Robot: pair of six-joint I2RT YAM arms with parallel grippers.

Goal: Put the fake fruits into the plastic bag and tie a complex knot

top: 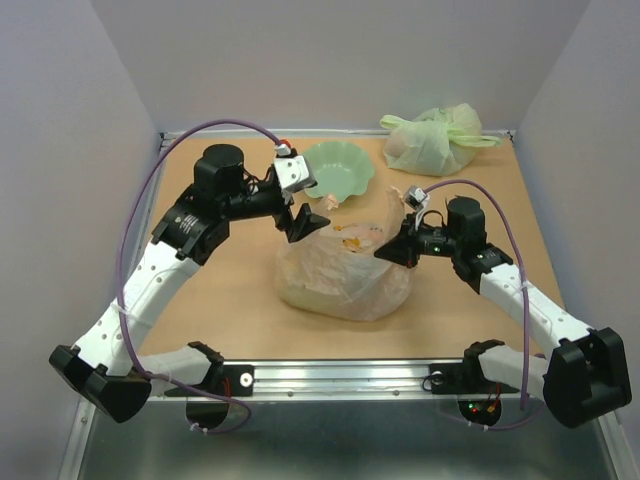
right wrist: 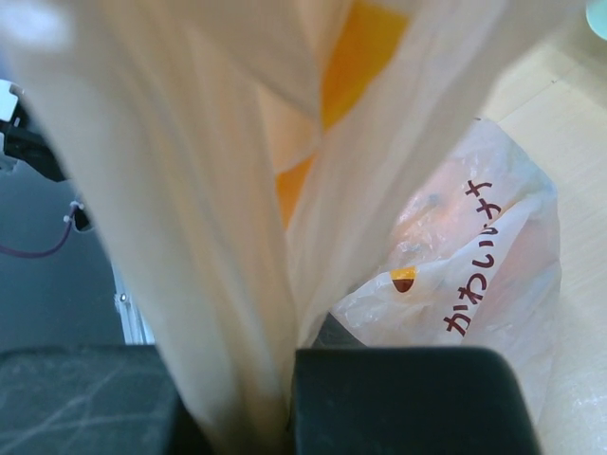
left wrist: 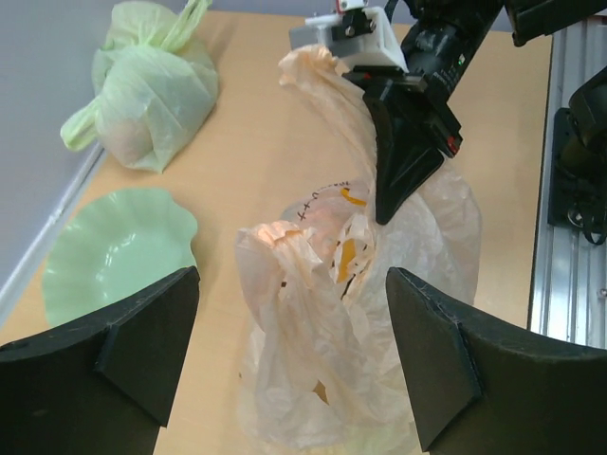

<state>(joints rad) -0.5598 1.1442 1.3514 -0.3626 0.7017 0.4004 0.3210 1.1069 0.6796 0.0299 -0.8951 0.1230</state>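
Now: bag [top: 345, 275] centre frame, crinkly, translucent beige, orange prints, slumped. My right gripper [top: 392, 250] pinches its pulled-up strip; my left gripper [left wrist: 289, 294] gapes wide, empty, above it.

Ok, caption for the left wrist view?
Open left gripper frames the bag; right gripper pinches its handle; green bowl at left.

The left arm [top: 165, 262] rises from its base, bends at the elbow and reaches inward. The left gripper [top: 308, 224] points nearly level with its fingers [left wrist: 133, 351] spread wide, holding nothing. The right arm [top: 520, 295] stretches in low from the opposite side, and the right gripper [top: 392, 250] is pinched tight on a fold of the plastic bag [top: 340, 285].
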